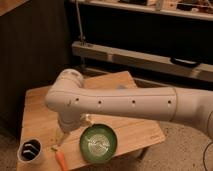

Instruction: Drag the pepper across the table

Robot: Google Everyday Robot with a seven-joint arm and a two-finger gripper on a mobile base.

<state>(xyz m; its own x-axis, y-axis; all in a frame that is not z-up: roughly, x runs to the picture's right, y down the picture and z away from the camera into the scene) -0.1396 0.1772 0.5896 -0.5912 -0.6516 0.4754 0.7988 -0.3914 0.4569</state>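
Since the gripper (60, 142) is tucked down under that big white arm (115, 102) near the front corner of the table (40, 107), you honestly can't see how far open it is or whether it's got hold of anything. I'd call it a cannot tell. It hangs above the pepper (61, 159), and I can't say if they're touching.

The pepper is lying right at the front edge of the table, between the dark cup (31, 151) and the green bowl (111, 150), both close by.

Stuff I'd worry about if I were you:

- The edge. The pepper has basically no margin there, so any pull toward the front likely drops it on the floor. Drag inward, toward the open planks.
- It's slim and tapered, so I'd guess it rolls or pivots out from under a push that's off its middle.
- The bowl is near enough that a sideways sweep probably shoves it along, or wedges the pepper against its wall.
- The cup is the same deal on the other side, and it looks easy to tip.
- The arm hides the contact, so you might not notice a slip.
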